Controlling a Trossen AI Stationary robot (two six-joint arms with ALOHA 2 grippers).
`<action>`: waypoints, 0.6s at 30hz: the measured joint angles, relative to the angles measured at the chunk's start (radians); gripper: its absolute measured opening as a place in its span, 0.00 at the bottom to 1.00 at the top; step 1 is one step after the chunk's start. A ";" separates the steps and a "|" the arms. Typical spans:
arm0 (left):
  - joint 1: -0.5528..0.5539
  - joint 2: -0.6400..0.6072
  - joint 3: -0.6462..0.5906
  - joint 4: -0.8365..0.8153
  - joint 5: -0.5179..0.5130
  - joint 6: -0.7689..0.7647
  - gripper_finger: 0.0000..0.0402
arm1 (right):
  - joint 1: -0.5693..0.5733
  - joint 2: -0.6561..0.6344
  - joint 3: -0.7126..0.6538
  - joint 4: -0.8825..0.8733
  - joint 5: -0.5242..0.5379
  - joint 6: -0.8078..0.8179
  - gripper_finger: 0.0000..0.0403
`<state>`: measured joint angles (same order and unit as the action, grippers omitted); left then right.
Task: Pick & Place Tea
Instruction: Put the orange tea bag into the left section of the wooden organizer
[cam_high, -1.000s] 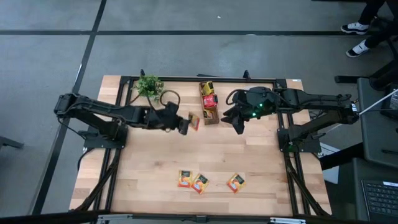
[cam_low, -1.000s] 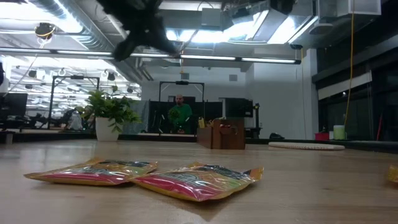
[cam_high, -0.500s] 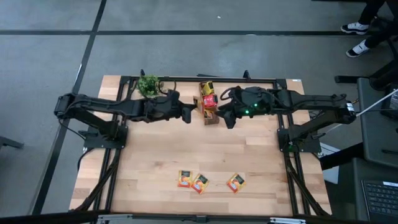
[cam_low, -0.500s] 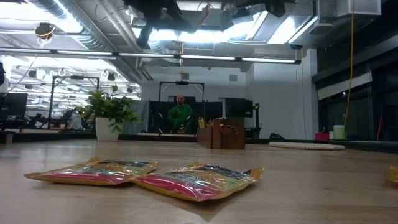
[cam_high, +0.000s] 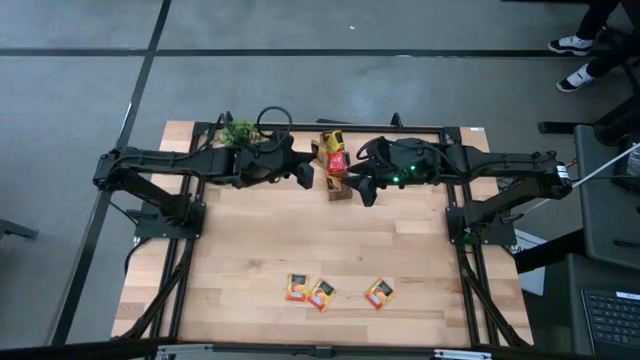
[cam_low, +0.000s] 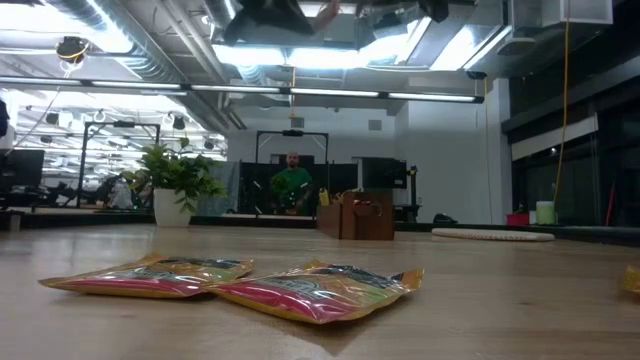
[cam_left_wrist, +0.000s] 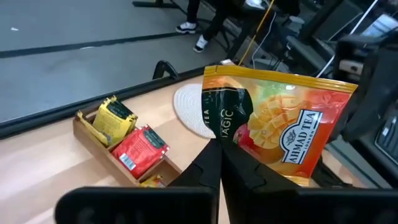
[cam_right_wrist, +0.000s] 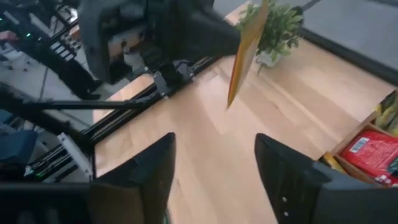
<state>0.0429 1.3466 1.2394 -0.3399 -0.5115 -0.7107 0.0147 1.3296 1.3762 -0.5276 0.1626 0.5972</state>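
Note:
An orange tea sachet (cam_left_wrist: 280, 124) hangs in the air beside the wooden box (cam_left_wrist: 118, 163), and my left gripper (cam_left_wrist: 219, 144) is shut on it. In the right wrist view the same sachet (cam_right_wrist: 247, 51) shows edge-on. The box (cam_high: 338, 172) stands at the table's far middle, with a yellow sachet (cam_left_wrist: 114, 119) and a red sachet (cam_left_wrist: 142, 148) standing in it. My left gripper (cam_high: 304, 177) is just left of the box. My right gripper (cam_high: 366, 192) is just right of it, open (cam_right_wrist: 214, 180) and holding nothing. Three more sachets (cam_high: 321, 294) lie flat near the front edge. My left gripper pinches the orange sachet by its lower edge, near a corner (cam_left_wrist: 231, 139), between its two fingers. The fingers come from the table's left, slanting a little downward. The sachet stands up past the fingertips, its printed face showing, lifted clear of the table and the box.
A small potted plant (cam_high: 238, 133) stands at the far left, close behind my left arm. A round pale woven mat (cam_left_wrist: 189, 112) lies to the right of the box. Bare wood lies between the box and the three sachets (cam_low: 318, 290) at the front.
My left gripper has risen and gone toward the table's far edge and the box, rolling as it went. It has carried the orange sachet along, clear of the table. My right gripper has shifted a little toward the box.

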 joint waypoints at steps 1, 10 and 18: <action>0.000 0.005 0.002 -0.002 0.001 0.000 0.00 | 0.000 0.000 0.000 0.001 0.010 0.000 0.55; -0.020 0.068 0.006 0.076 0.013 -0.001 0.00 | -0.002 0.006 0.000 0.023 0.084 -0.001 0.65; -0.023 0.081 0.005 0.106 0.013 -0.008 0.00 | -0.018 0.034 0.000 0.022 0.082 -0.001 0.60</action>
<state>0.0196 1.4277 1.2449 -0.2343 -0.4983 -0.7189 -0.0034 1.3638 1.3766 -0.5056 0.2444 0.5966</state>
